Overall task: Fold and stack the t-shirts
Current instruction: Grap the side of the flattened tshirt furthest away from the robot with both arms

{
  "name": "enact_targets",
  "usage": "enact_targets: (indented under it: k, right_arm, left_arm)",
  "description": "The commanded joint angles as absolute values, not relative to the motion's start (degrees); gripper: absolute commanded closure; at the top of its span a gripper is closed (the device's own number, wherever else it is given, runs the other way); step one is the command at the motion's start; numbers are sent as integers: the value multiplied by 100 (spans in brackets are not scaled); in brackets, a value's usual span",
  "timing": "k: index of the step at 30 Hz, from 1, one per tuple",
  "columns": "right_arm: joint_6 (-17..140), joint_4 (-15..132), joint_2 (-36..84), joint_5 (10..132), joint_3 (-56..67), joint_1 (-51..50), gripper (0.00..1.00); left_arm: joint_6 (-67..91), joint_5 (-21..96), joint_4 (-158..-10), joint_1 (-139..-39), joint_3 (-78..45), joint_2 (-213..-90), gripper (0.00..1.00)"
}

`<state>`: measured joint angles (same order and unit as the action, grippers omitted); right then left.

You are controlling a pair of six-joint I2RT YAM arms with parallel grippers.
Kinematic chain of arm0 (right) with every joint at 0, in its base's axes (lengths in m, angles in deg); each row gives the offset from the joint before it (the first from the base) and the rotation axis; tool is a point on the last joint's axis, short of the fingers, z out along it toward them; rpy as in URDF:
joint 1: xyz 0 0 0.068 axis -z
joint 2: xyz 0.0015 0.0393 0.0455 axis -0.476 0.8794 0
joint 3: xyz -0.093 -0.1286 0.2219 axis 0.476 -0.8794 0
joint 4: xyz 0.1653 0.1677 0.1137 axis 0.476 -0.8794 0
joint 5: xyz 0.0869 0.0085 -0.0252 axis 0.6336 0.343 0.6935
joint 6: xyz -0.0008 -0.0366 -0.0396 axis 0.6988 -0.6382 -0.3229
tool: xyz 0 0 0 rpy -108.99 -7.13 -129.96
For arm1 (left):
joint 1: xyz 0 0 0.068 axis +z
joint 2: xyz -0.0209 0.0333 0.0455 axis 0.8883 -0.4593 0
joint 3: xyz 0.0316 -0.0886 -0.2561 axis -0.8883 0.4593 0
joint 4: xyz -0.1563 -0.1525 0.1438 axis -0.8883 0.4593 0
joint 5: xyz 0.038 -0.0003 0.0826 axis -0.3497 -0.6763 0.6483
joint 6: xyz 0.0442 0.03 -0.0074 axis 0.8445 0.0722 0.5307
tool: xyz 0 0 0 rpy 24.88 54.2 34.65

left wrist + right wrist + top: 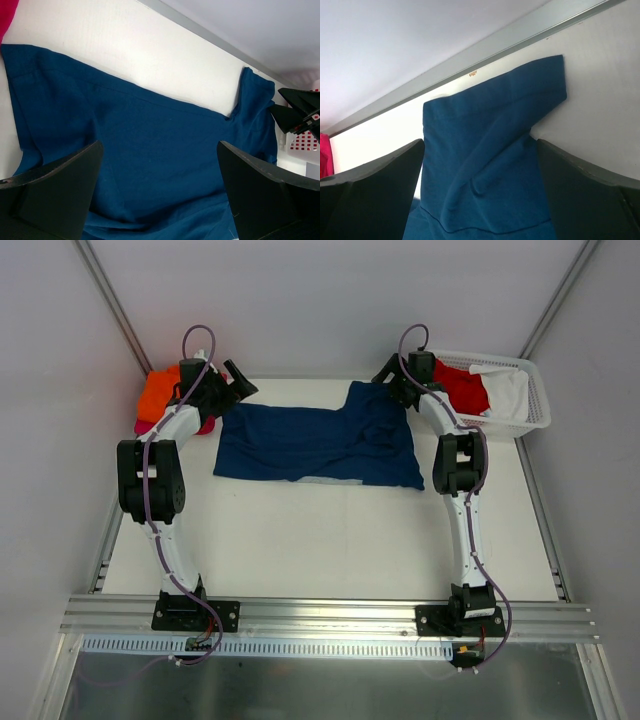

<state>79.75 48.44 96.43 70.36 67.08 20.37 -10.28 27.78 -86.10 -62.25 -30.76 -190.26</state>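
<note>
navy t-shirt (310,445) looks floppy and light, I'd pinch the far corners, left gripper (238,380) and right gripper (393,377) both spread, empty

I see the spread t-shirt (315,445) lying flat across the far middle of the table (300,550). To its left, in the far-left corner, sits a pile of t-shirts (160,395). To its right stands the basket (538,405), with two t-shirts (480,390) inside. The left gripper (243,380) is at the shirt's far-left corner and the right gripper (388,375) at its far-right corner.

Orange t-shirt (156,395) partly behind the left arm (172,425).
</note>
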Motion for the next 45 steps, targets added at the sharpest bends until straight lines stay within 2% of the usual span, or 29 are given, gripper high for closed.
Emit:
enact_targets:
  k: [1, 13, 17, 25, 28, 32, 37, 45]
  right_arm:
    - [7996, 4866, 9616, 6382, 6767, 2667, 2]
    - [6424, 4374, 8957, 4932, 6652, 2719, 2]
    - [6415, 4427, 9307, 4853, 7055, 2807, 2]
    - [6835, 5340, 9317, 4825, 6863, 2816, 2]
    - [6827, 5455, 9492, 4782, 7275, 2922, 2]
    - [6923, 6051, 9677, 4852, 7188, 2957, 2]
    - [7908, 5938, 10020, 5220, 7285, 3036, 3]
    - [7601, 5324, 9564, 4528, 6960, 2851, 3]
  left_arm:
    - [-878, 2726, -8805, -6231, -2980, -18949, 1]
    - [-939, 2656, -8805, -6240, -3024, -19028, 1]
    - [-957, 2629, -8822, -6239, -3059, -19072, 1]
    - [-904, 2647, -8849, -6239, -3068, -19054, 1]
    - [-869, 2708, -8849, -6240, -3050, -19037, 1]
    - [-921, 2673, -8857, -6240, -3094, -19072, 1]
    - [-957, 2629, -8893, -6240, -3094, -19089, 1]
    - [-904, 2665, -8893, -6231, -2980, -18914, 1]
